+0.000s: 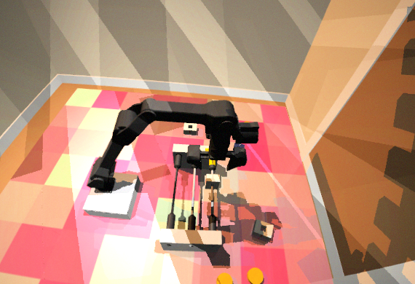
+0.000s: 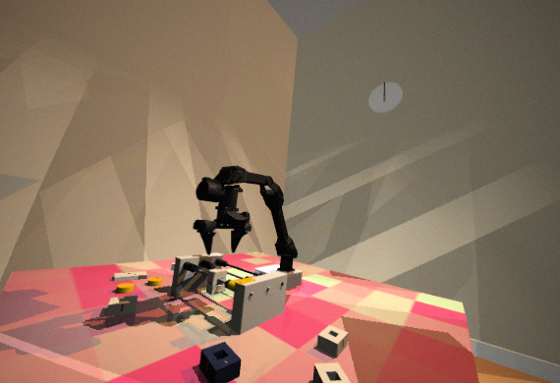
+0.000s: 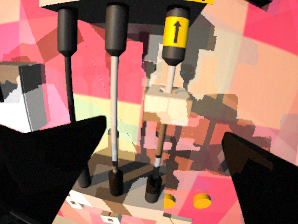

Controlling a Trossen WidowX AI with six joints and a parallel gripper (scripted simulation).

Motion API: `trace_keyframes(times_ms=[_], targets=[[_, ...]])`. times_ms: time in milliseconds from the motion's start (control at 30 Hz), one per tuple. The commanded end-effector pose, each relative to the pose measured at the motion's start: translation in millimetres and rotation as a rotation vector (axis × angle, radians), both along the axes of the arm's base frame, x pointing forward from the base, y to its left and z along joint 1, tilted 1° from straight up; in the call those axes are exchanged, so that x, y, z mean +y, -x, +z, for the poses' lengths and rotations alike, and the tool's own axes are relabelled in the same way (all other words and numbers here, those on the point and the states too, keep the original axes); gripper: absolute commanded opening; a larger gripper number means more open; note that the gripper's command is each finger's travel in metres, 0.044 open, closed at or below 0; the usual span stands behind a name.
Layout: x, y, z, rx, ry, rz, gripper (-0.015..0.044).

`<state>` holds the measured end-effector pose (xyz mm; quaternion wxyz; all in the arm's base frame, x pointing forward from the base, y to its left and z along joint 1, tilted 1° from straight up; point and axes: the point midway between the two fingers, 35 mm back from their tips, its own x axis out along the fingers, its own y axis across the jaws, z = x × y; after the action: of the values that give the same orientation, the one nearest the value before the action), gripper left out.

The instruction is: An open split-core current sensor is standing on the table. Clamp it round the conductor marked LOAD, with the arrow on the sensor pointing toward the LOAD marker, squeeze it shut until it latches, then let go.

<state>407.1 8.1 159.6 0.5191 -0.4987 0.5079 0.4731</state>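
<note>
The current sensor, a cream block, sits around the rightmost conductor in the wrist view, and looks closed. That conductor bears a yellow marker with a black arrow pointing away from the sensor. The sensor's own arrow and its latch cannot be made out. My gripper is wide open and empty, above the conductors. In the wrist view its fingers stand on either side of the sensor's line, apart from it.
A black conductor and a white conductor run alongside, between two upright end blocks. Loose blocks include a cream one, a navy one and one beside the rack. Yellow discs lie beyond.
</note>
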Motion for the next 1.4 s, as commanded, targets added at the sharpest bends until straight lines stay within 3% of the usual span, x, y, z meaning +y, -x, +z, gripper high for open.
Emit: trace_keyframes(times_ms=[0,1000,1367], targets=[[1.0,-1.2,2.0,-0.005,-0.006,-0.003,0.044],[0.7,-0.4,1.0,-0.002,0.004,-0.014,0.044],[38.9,26.3,-12.3,-0.104,0.249,-0.82,0.044]])
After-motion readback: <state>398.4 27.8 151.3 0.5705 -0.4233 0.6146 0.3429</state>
